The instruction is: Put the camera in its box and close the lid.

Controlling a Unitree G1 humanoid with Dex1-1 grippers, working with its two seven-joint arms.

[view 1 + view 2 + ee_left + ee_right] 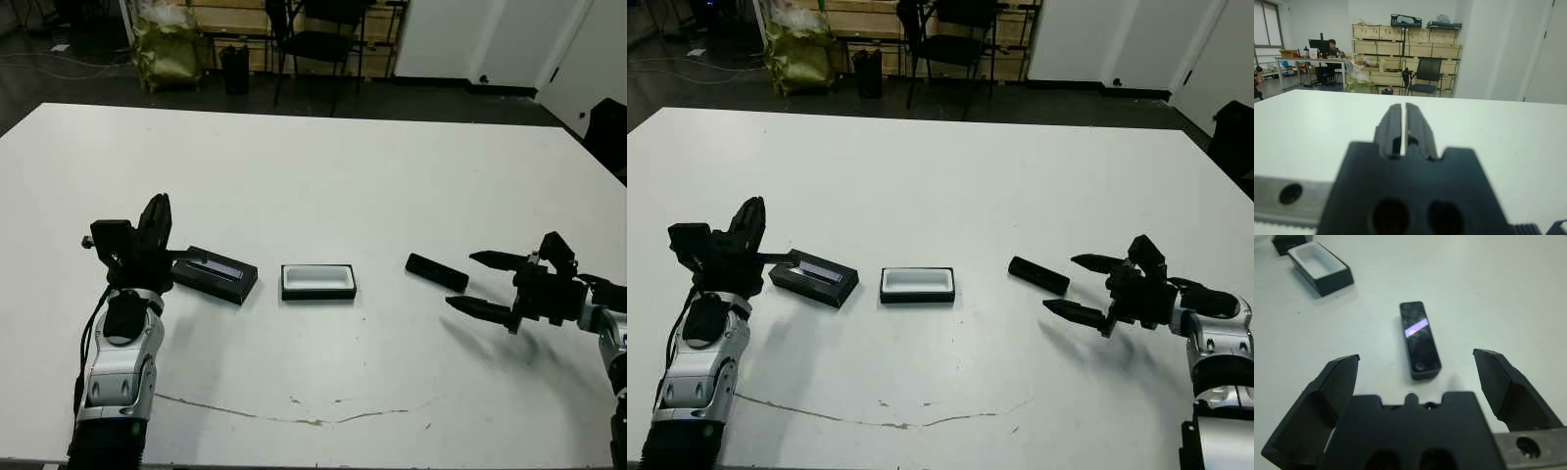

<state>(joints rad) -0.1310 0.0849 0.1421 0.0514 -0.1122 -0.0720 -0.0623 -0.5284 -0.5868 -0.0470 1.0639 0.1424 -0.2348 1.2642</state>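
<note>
The camera (437, 272), a slim black bar with a bluish glint (1419, 339), lies flat on the white table right of centre. My right gripper (480, 283) is open just to its right, fingers pointing at it, nothing between them. The box (317, 282), a black tray with white lining, sits open at the table's middle and also shows in the right wrist view (1320, 267). The lid (217, 274), black with a pale stripe, lies left of the box. My left gripper (155, 225) is shut, raised beside the lid's left end, holding nothing.
A thin dark crack line (294, 416) runs across the table near the front edge. Beyond the far edge stand a black chair (318, 39), a yellow-green bag (171, 49) and wooden crates. A person sits at a distant desk (1332, 48).
</note>
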